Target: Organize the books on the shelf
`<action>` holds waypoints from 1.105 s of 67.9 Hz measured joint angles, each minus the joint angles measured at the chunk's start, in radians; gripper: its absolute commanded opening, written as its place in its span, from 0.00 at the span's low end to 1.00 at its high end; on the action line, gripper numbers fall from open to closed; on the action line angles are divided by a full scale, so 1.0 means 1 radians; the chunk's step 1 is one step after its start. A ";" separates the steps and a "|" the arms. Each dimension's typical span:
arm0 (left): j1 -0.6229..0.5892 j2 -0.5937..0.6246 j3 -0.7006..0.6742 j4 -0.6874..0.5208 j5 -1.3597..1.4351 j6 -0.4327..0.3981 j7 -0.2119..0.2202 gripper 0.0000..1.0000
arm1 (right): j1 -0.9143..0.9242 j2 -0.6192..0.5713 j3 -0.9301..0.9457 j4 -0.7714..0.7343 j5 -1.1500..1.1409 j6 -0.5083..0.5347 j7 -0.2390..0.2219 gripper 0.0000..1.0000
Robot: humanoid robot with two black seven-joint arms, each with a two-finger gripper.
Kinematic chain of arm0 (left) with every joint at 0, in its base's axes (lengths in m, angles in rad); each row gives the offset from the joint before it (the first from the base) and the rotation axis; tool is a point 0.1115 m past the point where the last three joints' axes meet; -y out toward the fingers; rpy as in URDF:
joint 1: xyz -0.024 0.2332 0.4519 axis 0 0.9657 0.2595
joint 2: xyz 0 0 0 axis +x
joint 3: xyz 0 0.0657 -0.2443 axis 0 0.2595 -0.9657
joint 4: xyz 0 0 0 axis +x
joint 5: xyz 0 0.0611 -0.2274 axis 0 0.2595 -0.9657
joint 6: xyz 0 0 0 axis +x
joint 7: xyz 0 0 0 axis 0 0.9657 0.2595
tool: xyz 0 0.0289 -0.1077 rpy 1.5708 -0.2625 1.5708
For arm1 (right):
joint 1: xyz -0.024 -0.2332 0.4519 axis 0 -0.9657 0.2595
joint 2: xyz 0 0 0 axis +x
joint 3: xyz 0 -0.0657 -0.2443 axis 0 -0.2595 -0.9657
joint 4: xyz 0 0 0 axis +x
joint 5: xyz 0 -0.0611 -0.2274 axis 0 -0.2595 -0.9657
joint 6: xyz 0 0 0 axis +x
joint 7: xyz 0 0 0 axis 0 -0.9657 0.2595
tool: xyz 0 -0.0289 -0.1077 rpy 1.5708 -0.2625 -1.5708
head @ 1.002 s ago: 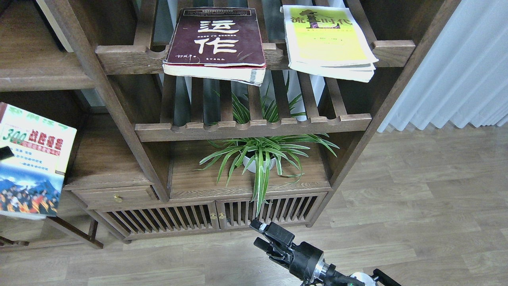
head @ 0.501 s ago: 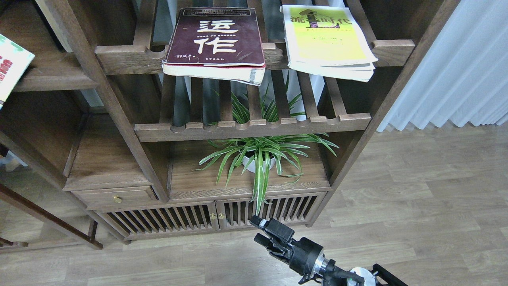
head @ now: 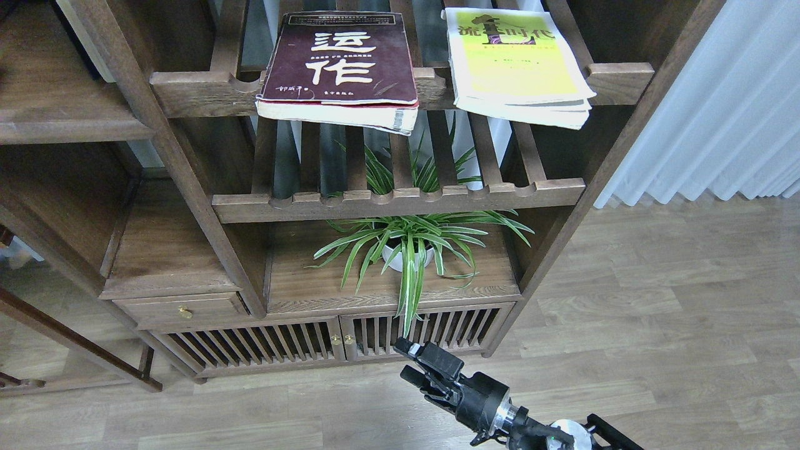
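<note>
Two books, maroon book (head: 339, 62) and yellow-green book (head: 515, 62), atop slatted rack (head: 200, 90).

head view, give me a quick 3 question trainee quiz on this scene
1. True or false: the maroon book overhangs the front rail of the slatted rack.
2. Which lies right of it? A) yellow-green book B) potted plant
3. Fill in: the right tool hangs low before the cabinet doors, holding ____.

Key: 1 true; 2 A; 3 nothing
</note>
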 measured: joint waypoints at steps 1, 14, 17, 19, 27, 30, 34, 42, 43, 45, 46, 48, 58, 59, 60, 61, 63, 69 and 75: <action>-0.006 -0.007 0.003 0.002 0.000 0.000 0.004 0.00 | 0.000 0.000 0.000 0.000 0.000 0.000 0.000 1.00; -0.134 -0.152 0.036 0.060 0.000 0.000 0.066 0.00 | 0.000 0.000 0.007 0.002 0.000 0.000 0.000 1.00; -0.156 -0.169 0.038 0.077 0.001 0.000 0.070 0.00 | 0.000 0.000 0.008 0.002 0.000 0.000 0.000 1.00; -0.169 -0.179 0.039 0.089 0.002 0.000 0.072 0.00 | -0.001 0.000 0.009 0.002 0.000 0.000 0.000 1.00; -0.213 -0.214 0.041 0.127 0.003 0.000 0.085 0.01 | -0.003 0.000 0.011 0.002 0.000 0.000 0.000 1.00; -0.229 -0.226 0.041 0.140 0.003 0.000 0.087 0.01 | -0.003 0.000 0.012 0.002 0.000 0.000 0.000 1.00; -0.246 -0.242 0.041 0.159 0.003 0.000 0.088 0.01 | -0.003 0.000 0.012 0.002 0.000 0.000 0.000 1.00; -0.275 -0.273 0.041 0.213 0.002 0.000 0.088 0.01 | -0.003 0.000 0.013 0.001 0.000 0.000 0.000 1.00; -0.280 -0.278 0.041 0.222 0.001 0.000 0.088 0.01 | -0.003 0.000 0.013 0.001 0.000 0.000 0.000 1.00; -0.302 -0.301 0.041 0.263 0.001 0.000 0.088 0.01 | -0.003 0.000 0.013 0.000 0.000 0.000 0.000 1.00; -0.304 -0.304 0.040 0.268 0.001 0.000 0.088 0.01 | -0.003 0.000 0.013 0.000 0.000 0.000 0.000 1.00; -0.312 -0.313 0.040 0.281 0.001 0.000 0.088 0.01 | -0.003 0.000 0.013 0.000 0.000 0.000 0.000 1.00; -0.374 -0.382 0.038 0.376 0.001 0.000 0.088 0.01 | -0.003 0.000 0.013 0.000 0.000 0.000 0.000 1.00; -0.377 -0.387 0.038 0.382 0.002 0.000 0.088 0.01 | -0.003 0.000 0.013 0.000 0.000 0.000 0.000 1.00; -0.382 -0.394 0.038 0.391 0.002 0.000 0.088 0.01 | -0.003 0.000 0.013 0.000 0.000 0.000 0.000 1.00; -0.386 -0.401 0.038 0.399 0.002 0.000 0.088 0.01 | -0.003 0.000 0.013 0.000 0.000 0.000 0.000 1.00; -0.393 -0.414 0.038 0.413 0.002 0.000 0.088 0.01 | -0.003 0.000 0.013 0.000 0.000 0.000 0.000 1.00; -0.408 -0.454 0.039 0.459 0.004 0.000 0.088 0.02 | -0.003 0.000 0.013 0.000 0.000 0.000 0.000 1.00; -0.413 -0.487 0.043 0.502 0.005 0.000 0.088 0.04 | -0.003 0.000 0.013 0.000 0.000 0.000 0.000 1.00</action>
